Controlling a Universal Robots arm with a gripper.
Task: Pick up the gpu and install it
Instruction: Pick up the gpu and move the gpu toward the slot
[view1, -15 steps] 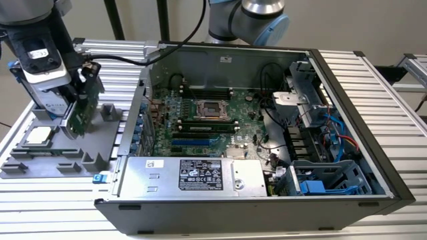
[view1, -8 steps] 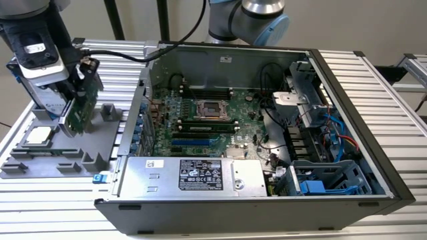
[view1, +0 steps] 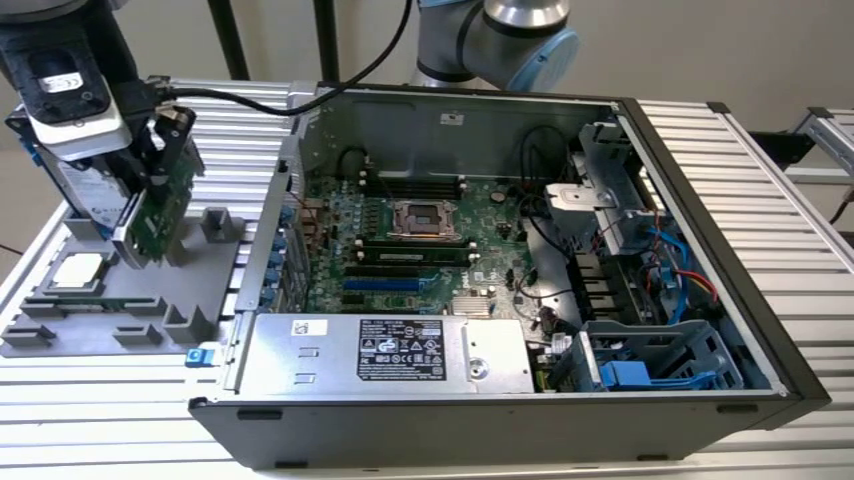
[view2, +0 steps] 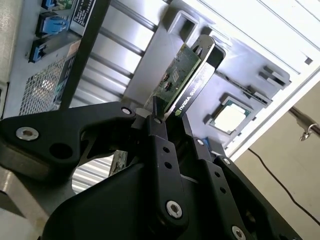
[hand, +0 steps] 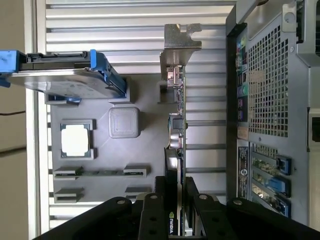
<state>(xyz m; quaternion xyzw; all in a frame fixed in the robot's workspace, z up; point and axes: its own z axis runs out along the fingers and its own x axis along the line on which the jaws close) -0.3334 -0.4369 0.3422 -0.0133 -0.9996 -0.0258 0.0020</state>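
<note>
Your tool (view1: 150, 172) is clamped on the top edge of the gpu (view1: 158, 222). The card stands upright beneath it at the grey parts tray (view1: 147, 305), and I cannot tell whether it is clear of its slot. Lift straight, no twisting. Below the tool, the tray also holds a processor chip (view1: 78, 272) and a hard drive (hand: 65, 80). Beside the tool, the open computer case (view1: 694, 140) holds the motherboard (view1: 400, 250).

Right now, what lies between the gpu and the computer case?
In the exterior view, the grey tray's upright post stands between the gpu, held in the gripper, and the case. The first wrist view shows ribbed table between them.
</note>
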